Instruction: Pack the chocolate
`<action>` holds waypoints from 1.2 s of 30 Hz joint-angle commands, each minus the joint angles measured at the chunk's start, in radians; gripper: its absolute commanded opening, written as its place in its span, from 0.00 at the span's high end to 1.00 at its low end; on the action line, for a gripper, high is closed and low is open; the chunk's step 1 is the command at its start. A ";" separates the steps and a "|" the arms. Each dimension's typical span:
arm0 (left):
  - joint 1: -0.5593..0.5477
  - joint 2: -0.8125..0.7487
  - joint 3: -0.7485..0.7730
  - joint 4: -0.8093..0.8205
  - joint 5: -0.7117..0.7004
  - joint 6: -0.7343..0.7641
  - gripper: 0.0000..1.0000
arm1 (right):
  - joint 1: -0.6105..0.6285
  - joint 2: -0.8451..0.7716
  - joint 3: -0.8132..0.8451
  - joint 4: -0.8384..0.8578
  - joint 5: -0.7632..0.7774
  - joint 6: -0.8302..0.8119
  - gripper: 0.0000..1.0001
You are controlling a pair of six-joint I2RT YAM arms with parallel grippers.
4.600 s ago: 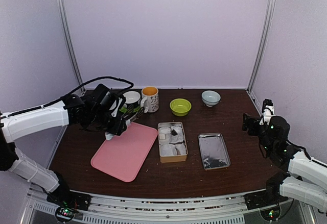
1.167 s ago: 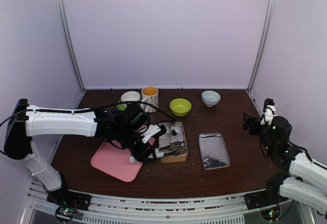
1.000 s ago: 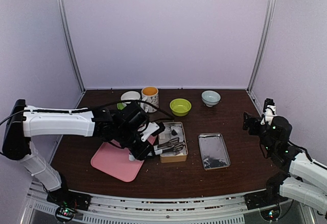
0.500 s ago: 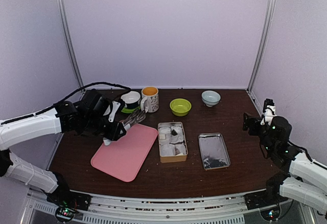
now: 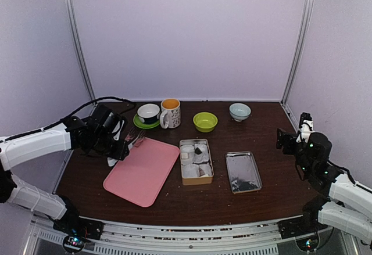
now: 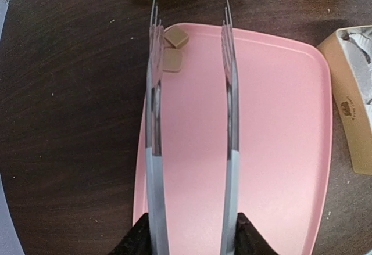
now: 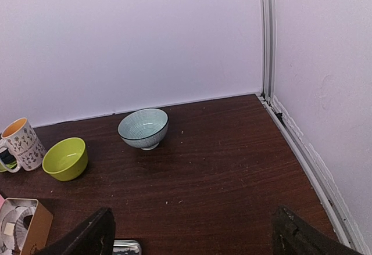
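1. Room to move lies mainly on the right of the table (image 5: 273, 150). Bare dark wood runs from the lid (image 5: 243, 172) to the right edge. The right gripper (image 5: 292, 132) hangs there, its fingers (image 7: 87, 237) wide apart with nothing between them.
2. The pink tray (image 5: 142, 171) lies askew left of centre, its near corner close to the table's front edge. The tin (image 5: 196, 161) sits just beside the tray's right edge, and the lid lies apart, right of the tin.
3. The left gripper (image 5: 119, 147) hovers at the tray's far left corner. It is clamped on the handle end of the tongs (image 6: 152, 121), whose two arms stand spread.
4. Two tan chocolate lumps (image 6: 172, 61) lie touching each other on the tray at that same corner. In the wrist view they show between the tong arms, hard by the left one; whether it touches them I cannot tell.
5. The tin holds white paper cups. One at the far end has a dark piece (image 5: 199, 149), and the others look whitish.
6. The lid shows dark patches at its near end; what they are I cannot tell.
7. Along the back stand a white cup (image 5: 148, 112) on a green saucer (image 5: 139, 124), a mug (image 5: 170, 112), a green bowl (image 5: 205, 121) and a pale bowl (image 5: 239, 111).
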 commanded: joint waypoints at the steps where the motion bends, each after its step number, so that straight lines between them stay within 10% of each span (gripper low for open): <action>1: 0.021 0.039 0.004 0.058 -0.021 0.010 0.54 | -0.004 0.000 0.010 0.003 -0.002 -0.008 0.07; 36: 0.072 0.306 0.142 0.087 -0.033 0.042 0.71 | -0.004 -0.001 0.009 0.005 -0.001 -0.007 0.07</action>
